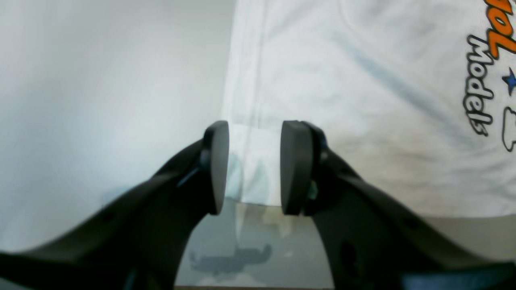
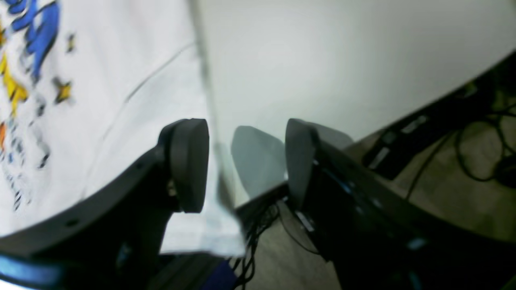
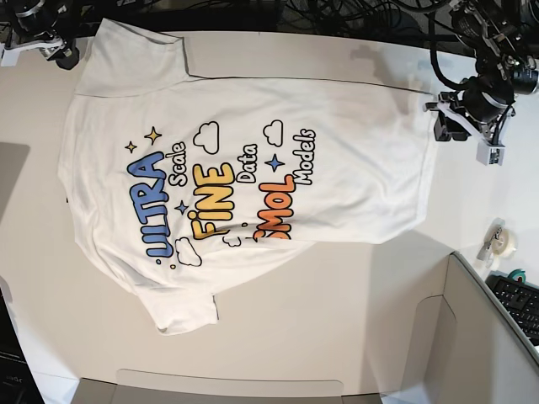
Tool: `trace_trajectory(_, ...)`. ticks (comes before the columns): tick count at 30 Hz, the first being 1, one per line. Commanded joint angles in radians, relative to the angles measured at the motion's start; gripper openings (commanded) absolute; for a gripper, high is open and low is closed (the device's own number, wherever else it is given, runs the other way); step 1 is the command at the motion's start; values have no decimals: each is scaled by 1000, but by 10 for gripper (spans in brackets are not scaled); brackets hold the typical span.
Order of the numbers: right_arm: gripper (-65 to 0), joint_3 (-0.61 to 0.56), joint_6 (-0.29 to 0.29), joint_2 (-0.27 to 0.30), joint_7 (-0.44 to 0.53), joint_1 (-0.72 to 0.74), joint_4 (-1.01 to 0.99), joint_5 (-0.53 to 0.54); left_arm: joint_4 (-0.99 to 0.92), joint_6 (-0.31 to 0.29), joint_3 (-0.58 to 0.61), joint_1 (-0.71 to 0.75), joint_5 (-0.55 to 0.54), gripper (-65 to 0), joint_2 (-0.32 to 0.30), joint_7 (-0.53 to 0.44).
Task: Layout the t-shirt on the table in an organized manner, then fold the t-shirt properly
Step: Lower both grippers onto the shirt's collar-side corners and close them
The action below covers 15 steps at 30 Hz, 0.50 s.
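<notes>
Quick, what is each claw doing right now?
Left claw: open, jaws well above the t-shirt corner.
Right claw: open, holding nothing.

One t-shirt (image 3: 244, 181) on one desk (image 3: 337, 286), two robot hands (left hand (image 1: 254, 167), right hand (image 2: 246, 165)), one roll of tape (image 3: 503, 242), and one keyboard (image 3: 520, 305).
</notes>
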Motion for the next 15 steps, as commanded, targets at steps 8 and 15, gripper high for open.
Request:
trace_trajectory(8, -350, -46, 99, 8, 3, -20, -98, -24, 15, 3, -3, -6, -9, -434, -19, -7)
trace_trajectory(15, -351, -132, 130, -23, 3, -33, -101, -72, 15, 3, -1, -8, -8, -434, -21, -7)
